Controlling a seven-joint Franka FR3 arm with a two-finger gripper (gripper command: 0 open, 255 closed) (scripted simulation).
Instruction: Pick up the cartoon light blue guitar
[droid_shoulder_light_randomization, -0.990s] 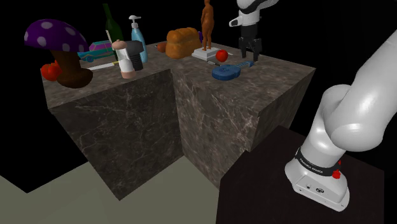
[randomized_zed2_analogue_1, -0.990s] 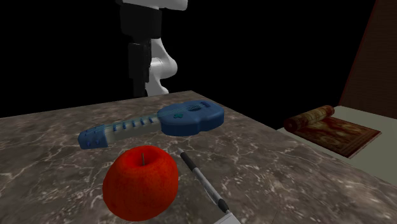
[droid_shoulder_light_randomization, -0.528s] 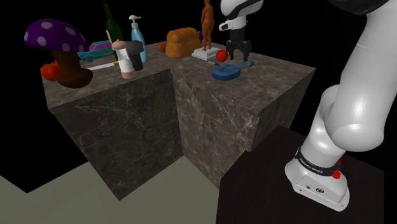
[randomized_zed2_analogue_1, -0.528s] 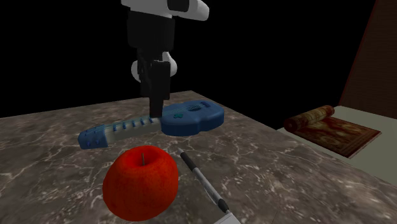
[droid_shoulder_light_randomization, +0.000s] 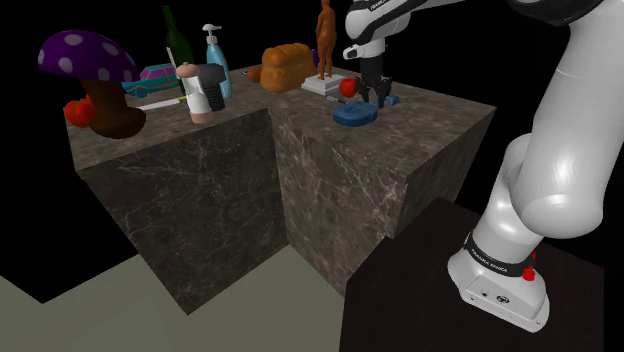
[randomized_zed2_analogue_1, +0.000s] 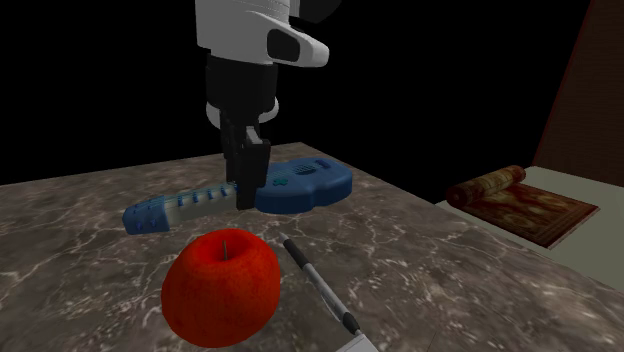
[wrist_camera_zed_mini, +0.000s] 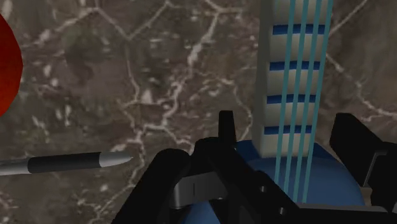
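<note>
The blue cartoon guitar lies flat on the dark marble counter, its pale striped neck pointing toward the second exterior view's left. It also lies near the counter's corner in the shoulder view, guitar. My black gripper points straight down at the spot where neck meets body. In the wrist view my gripper straddles the guitar neck. The fingers stand a little apart from its sides, so it is open and not clasping.
A red apple and a pen lie close in front of the guitar. Farther along the counter stand a brown figurine, bread, a pump bottle and a purple mushroom. A rug lies on the floor beyond.
The arm has come down from above the counter until the fingers reach the guitar's neck. The fingers have drawn closer together. The guitar has not moved.
</note>
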